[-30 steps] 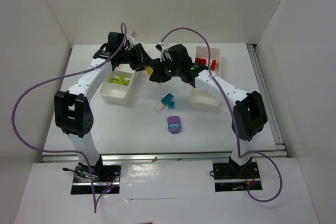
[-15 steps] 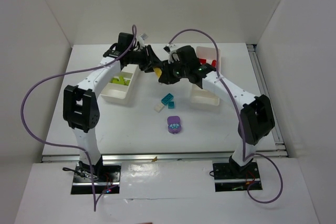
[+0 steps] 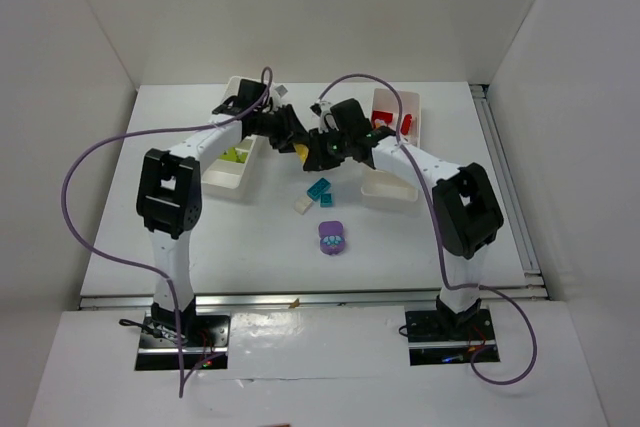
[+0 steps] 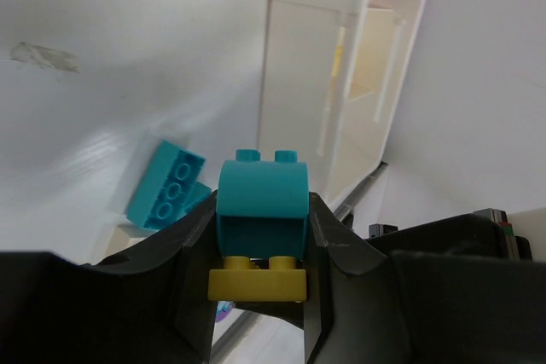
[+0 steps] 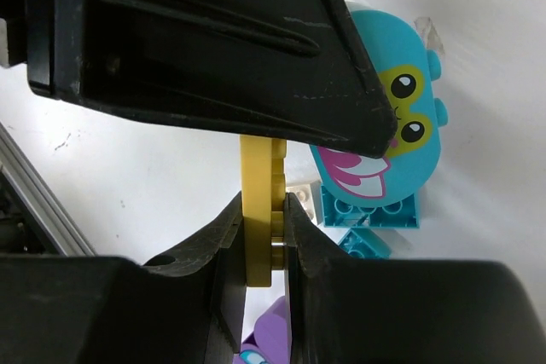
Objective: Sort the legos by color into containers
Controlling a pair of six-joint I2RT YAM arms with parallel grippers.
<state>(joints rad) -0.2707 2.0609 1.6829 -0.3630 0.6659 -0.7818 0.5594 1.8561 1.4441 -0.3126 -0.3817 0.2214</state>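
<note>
My two grippers meet in mid-air above the table's middle. The left gripper is shut on a teal rounded lego printed with a bird face. A thin yellow lego plate sits right under it, and the right gripper is shut on that plate. I cannot tell whether the two pieces still join. On the table below lie teal bricks, a white brick and a purple piece.
The left container holds lime green bricks. The right container holds red bricks at its far end. Purple cables arch over both arms. White walls close in the table on three sides.
Both arms have swung together a little to the right and nearer, with the left arm stretching further in. Both grips are unchanged.
</note>
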